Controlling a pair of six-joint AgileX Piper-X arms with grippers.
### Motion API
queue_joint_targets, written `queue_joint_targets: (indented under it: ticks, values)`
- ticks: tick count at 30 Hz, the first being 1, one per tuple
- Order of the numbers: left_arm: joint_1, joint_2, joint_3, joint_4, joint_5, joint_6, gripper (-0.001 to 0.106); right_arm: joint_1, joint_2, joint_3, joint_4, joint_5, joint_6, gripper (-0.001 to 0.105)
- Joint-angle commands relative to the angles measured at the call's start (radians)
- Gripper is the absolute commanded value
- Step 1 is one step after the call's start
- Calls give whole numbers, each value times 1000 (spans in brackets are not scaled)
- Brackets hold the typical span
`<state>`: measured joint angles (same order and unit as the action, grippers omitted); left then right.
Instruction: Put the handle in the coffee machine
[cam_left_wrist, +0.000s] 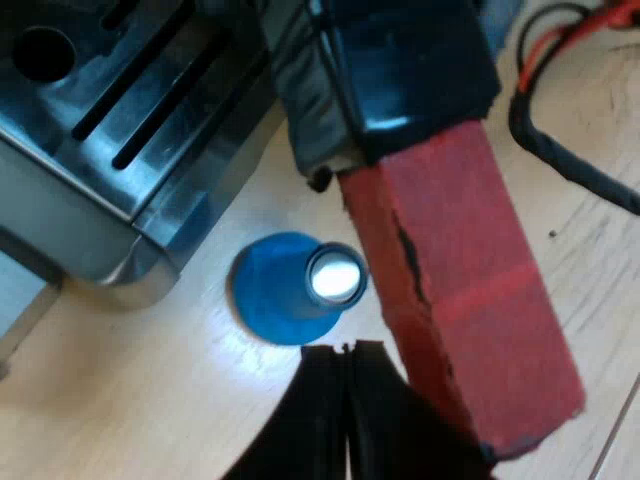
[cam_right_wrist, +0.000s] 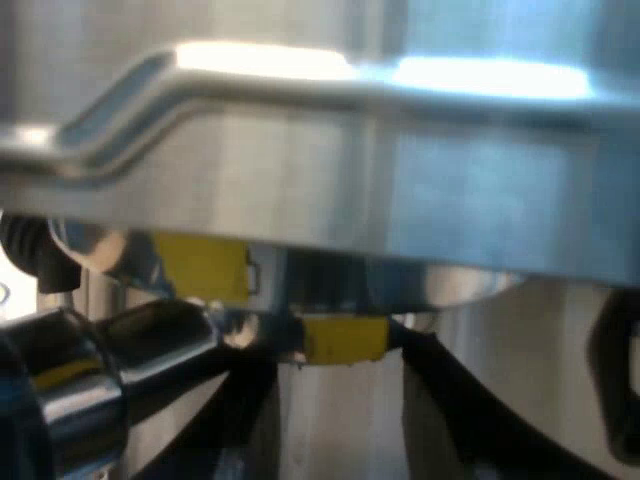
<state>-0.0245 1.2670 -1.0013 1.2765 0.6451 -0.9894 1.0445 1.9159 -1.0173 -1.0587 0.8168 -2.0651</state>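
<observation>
Left gripper (cam_left_wrist: 346, 352) is pinching shut on nothing, its base cut off. A cracked red handle (cam_left_wrist: 460, 300) is lying at two o'clock, a round blue tamper (cam_left_wrist: 270, 295) at eleven.

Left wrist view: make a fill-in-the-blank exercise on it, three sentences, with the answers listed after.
1. The tamper standing on the wooden table is ____ in colour.
2. The handle near the tamper ends in a ____ block.
3. The slotted drip tray beside the tamper belongs to the espresso ____.

Missing words: blue; red; machine.
</observation>
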Motion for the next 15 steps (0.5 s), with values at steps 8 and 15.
queue_joint_targets:
  ticks: [8,15]
  values:
    - [-123,-15,3,24,88,-43,1,29,-93,104,-64,106,4,32]
    - [-142,-15,3,21,86,-46,1,36,-211,245,-64,106,4,32]
